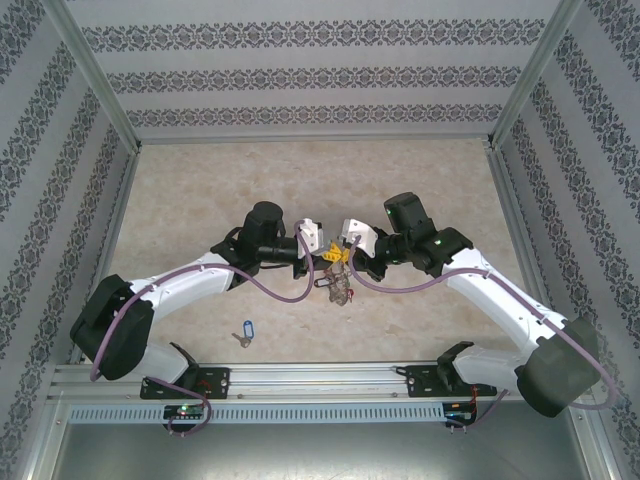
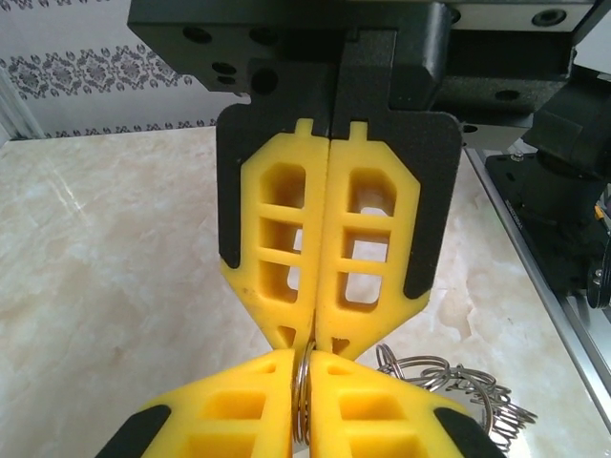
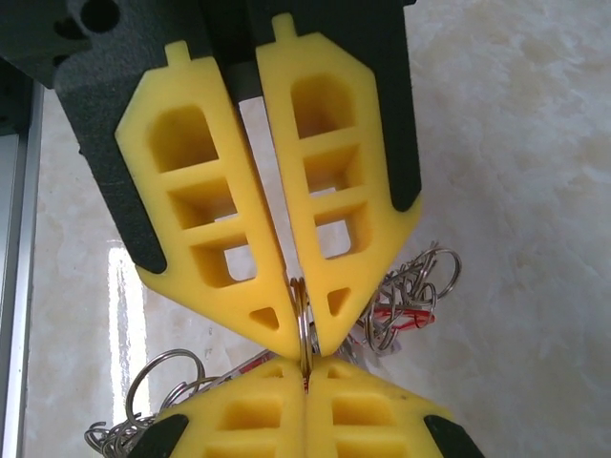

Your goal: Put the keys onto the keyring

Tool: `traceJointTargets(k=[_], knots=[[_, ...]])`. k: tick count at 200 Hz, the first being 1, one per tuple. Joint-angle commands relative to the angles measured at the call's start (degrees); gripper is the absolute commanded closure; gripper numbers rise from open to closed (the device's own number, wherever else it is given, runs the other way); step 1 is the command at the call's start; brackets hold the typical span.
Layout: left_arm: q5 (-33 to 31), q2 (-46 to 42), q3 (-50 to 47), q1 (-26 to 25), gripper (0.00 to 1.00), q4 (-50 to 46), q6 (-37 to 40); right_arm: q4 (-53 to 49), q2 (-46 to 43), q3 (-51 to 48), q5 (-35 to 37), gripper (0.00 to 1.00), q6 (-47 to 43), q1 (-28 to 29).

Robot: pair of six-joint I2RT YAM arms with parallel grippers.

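Note:
My two grippers meet tip to tip above the middle of the table, the left gripper [image 1: 326, 258] coming from the left and the right gripper [image 1: 346, 255] from the right. Both pinch the keyring [image 2: 301, 401] edge-on. In the left wrist view my left gripper [image 2: 302, 355] has the ring's wire between its yellow fingers. In the right wrist view my right gripper [image 3: 305, 364] is shut on the same ring [image 3: 302, 315]. A bunch of small rings and keys [image 1: 338, 285] hangs below, with a red tag [image 3: 406, 315] among them. A blue-tagged key [image 1: 246, 330] lies on the table, near left.
The marble-patterned tabletop [image 1: 200, 200] is walled by patterned panels on three sides. A metal rail [image 1: 320, 385] with both arm bases runs along the near edge. Loose small rings [image 2: 458, 382] dangle beside the fingers.

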Motion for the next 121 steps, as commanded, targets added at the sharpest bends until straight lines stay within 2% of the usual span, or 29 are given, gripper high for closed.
traceJointTargets(k=[1, 6, 22, 39, 54, 71, 82, 111, 121], knots=[[0.56, -0.73, 1.30, -0.09, 0.97, -3.68, 2.59, 0.07, 0.06, 2.57, 0.28, 1.00, -0.76, 0.98], [0.50, -0.71, 1.43, -0.08, 1.00, -3.91, 2.71, -0.32, 0.15, 2.79, 0.55, 1.00, -0.94, 1.07], [-0.12, -1.02, 1.16, 0.02, 1.00, -3.25, 2.21, -0.46, 0.03, 2.90, 0.58, 1.00, -0.54, 1.12], [-0.39, -1.69, -1.31, 0.63, 1.00, 3.52, -1.81, 0.13, -0.35, 1.27, 0.29, 0.95, -0.37, 0.71], [0.92, -1.83, -2.69, 1.19, 1.00, 8.67, -5.19, 1.00, -0.05, -0.58, 0.07, 0.94, -0.20, -0.14], [3.17, -1.70, -4.54, 1.48, 1.00, 16.75, -9.79, 2.18, 0.45, -2.00, -2.32, 0.93, 0.81, -1.55], [3.96, -1.51, -5.30, 1.57, 1.00, 20.90, -12.42, 4.31, 0.71, -3.06, -4.07, 0.88, 2.50, -2.57], [5.72, 0.08, -6.35, 1.53, 1.00, 30.06, -18.61, 6.52, 2.01, -4.39, -9.84, 0.86, 3.94, -4.54], [5.96, 0.83, -6.68, 1.57, 1.00, 32.76, -20.51, 6.61, 2.67, -4.37, -11.79, 0.91, 3.97, -5.09]])
